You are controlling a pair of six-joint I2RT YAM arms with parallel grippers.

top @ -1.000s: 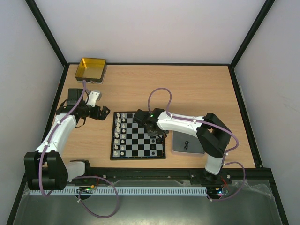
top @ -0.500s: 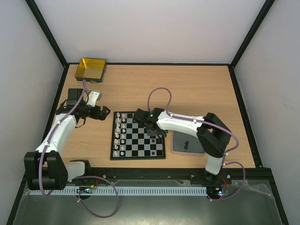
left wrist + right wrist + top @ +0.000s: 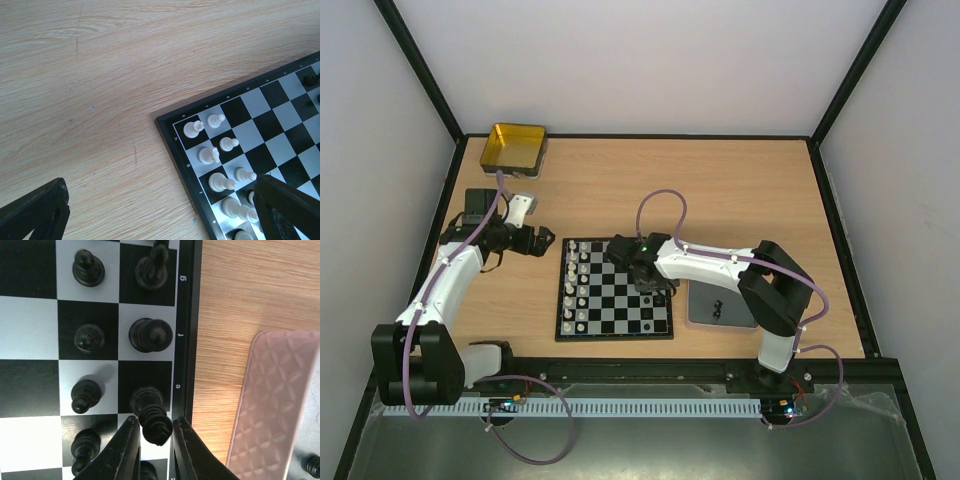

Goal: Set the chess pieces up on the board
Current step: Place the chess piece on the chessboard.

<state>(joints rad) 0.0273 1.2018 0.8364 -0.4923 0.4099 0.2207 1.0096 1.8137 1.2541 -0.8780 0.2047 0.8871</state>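
The board (image 3: 615,337) lies mid-table. White chess pieces (image 3: 576,285) fill its two left columns, and the left wrist view shows them (image 3: 210,155) upright by the board's corner (image 3: 172,145). Black pieces (image 3: 150,335) stand in the two columns along the right rim (image 3: 185,340). My right gripper (image 3: 655,290) hovers over that side. Its jaws (image 3: 155,420) are slightly open, straddling an upright black piece (image 3: 155,422) on an edge square with a thin gap each side. My left gripper (image 3: 542,243) hangs wide open and empty over bare wood left of the board, its fingers (image 3: 35,215) low in the left wrist view.
A grey tray (image 3: 720,310) lies just right of the board, with a few black pieces (image 3: 715,308) on it; one of them (image 3: 313,465) shows in the right wrist view. A gold tin (image 3: 514,147) stands at the back left corner.
The right gripper's jaws have parted a little around the black piece, which stands on its square. The left arm has not moved.
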